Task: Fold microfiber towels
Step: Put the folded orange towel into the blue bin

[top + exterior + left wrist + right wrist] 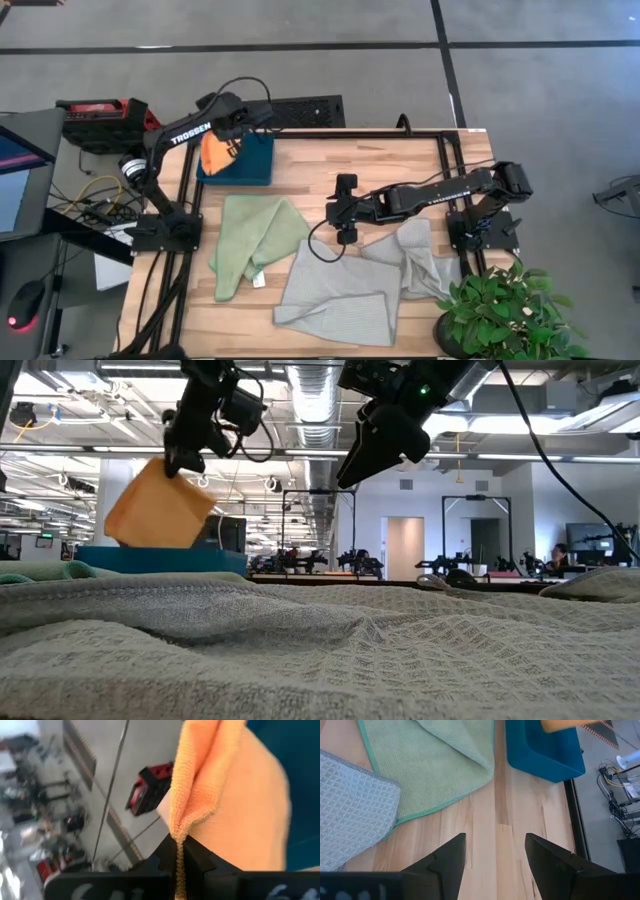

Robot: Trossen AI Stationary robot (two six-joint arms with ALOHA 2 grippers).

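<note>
My right gripper [346, 236] hovers mid-counter [400, 160], jaws apart and empty, beside two grey towels [350, 295] and one green towel [250, 235]. Farther off, my left gripper [236, 125], arm raised, clamps one orange towel [218, 152] above the single teal tray [255, 165].

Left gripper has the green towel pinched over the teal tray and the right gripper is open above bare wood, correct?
Not quite: the towel pinched in the left gripper is the orange towel, as the left wrist view shows. The green towel lies flat on the table. The rest holds: it hangs over the teal tray, and the right gripper is open above bare wood.
</note>
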